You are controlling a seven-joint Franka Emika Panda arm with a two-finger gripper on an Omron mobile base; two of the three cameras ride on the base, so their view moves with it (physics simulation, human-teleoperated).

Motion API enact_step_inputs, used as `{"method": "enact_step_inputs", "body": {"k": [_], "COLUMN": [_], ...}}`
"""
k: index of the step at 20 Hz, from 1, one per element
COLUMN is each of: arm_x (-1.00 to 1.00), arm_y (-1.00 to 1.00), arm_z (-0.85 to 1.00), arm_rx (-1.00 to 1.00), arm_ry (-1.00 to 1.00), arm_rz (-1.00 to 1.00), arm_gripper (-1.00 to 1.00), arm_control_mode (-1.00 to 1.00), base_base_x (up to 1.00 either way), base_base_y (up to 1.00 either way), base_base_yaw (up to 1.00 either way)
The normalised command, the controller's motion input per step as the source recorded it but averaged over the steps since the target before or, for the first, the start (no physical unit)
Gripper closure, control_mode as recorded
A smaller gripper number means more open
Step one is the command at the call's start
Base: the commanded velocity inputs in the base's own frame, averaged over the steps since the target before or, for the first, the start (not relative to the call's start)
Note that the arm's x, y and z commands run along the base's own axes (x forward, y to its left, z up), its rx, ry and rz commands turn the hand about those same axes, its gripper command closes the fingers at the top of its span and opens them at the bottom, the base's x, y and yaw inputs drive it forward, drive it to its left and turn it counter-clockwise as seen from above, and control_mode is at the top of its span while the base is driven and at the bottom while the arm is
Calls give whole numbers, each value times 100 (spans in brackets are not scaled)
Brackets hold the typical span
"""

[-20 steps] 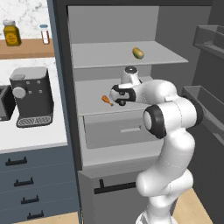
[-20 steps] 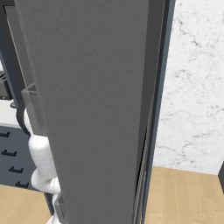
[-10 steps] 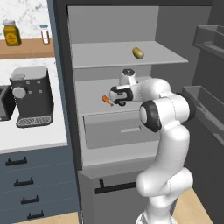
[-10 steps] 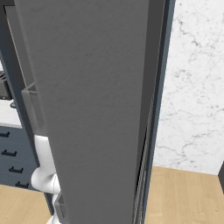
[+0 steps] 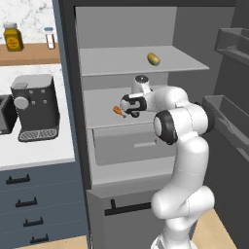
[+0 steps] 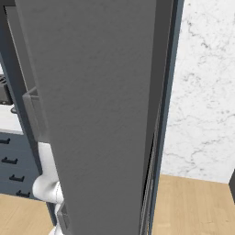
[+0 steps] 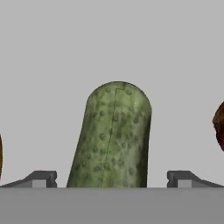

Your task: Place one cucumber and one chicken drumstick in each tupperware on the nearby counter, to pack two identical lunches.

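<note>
The cucumber [image 7: 113, 135] lies on the fridge's middle shelf [image 5: 102, 109], squarely between your gripper [image 7: 112, 178]'s wide-open, empty jaws, apparently lined up for a grab, a dark drumstick [image 7: 219, 125] at the edge beside it.

The white Franka Panda arm with dark joints [image 5: 181, 146] is seen rising from the lower right of the left base view, bent at a raised elbow and stretched leftward at mid height. Its dark two-finger gripper [image 5: 130, 108] is pointed down at the end of the forearm. In the hand view, the gripper's two small dark fingertips [image 7: 41, 179] are seen standing wide apart, with the jaws fully spread and nothing clamped between them.
</note>
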Motion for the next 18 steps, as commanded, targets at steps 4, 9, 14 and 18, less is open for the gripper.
{"method": "enact_step_inputs", "body": {"k": [4, 9, 14, 18], "arm_x": [0, 0, -24, -100], "arm_y": [0, 0, 0, -9], "arm_z": [0, 0, 0, 9], "arm_rx": [0, 0, 0, 2], "arm_ry": [0, 0, 0, -14], "arm_rz": [0, 0, 0, 0], "arm_gripper": [100, 100, 100, 100], "arm_control_mode": [-100, -100, -100, -100], "base_base_x": [0, 0, 0, 0], "base_base_y": [0, 0, 0, 0], "base_base_yaw": [0, 0, 0, 0]}}
